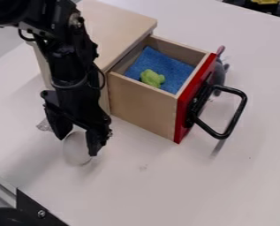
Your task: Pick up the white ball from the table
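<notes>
The gripper [77,144] hangs at the left, pointing down, with its two fingers spread apart. A whitish oval object [76,152] lies on the table between and just below the fingertips; whether they touch it I cannot tell. To the right, a wooden drawer [143,104] with a red front [183,113] and black handle [237,112] is pulled out of its cabinet [114,23]. Inside lie a blue cloth or sponge [169,72] and a small green object [152,78] on its near left part.
Behind the drawer front is a grey toy [219,73] with a pink part, partly hidden. A small clear object [44,125] lies left of the gripper. A dark metal bracket [40,213] stands at the lower left edge of the white table [183,185].
</notes>
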`<act>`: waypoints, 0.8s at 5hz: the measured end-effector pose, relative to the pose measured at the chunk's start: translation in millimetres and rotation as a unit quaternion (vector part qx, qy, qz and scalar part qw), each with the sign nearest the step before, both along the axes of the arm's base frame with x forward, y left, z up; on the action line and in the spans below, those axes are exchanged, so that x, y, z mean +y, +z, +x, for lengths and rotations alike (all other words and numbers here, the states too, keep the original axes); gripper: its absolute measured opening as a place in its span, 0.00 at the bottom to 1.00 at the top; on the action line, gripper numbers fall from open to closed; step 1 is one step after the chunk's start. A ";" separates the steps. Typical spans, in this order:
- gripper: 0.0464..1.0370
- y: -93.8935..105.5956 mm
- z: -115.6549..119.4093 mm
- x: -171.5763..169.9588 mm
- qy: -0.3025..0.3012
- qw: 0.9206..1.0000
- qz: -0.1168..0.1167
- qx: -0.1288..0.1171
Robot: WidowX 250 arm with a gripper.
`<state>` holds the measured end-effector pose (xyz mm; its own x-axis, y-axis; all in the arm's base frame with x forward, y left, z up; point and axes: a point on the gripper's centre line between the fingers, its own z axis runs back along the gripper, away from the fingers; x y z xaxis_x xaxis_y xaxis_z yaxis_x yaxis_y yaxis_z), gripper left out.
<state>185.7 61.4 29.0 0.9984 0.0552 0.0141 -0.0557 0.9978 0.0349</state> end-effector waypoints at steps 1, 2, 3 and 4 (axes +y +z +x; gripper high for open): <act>0.91 -5.8 2.9 1.2 0.005 1.000 -0.001 0.011; 0.72 -8.3 7.4 0.0 0.005 1.000 0.000 0.020; 0.46 -4.9 5.2 -0.9 0.007 1.000 0.003 0.016; 0.31 -3.3 3.2 -6.1 -0.001 1.000 -0.001 0.023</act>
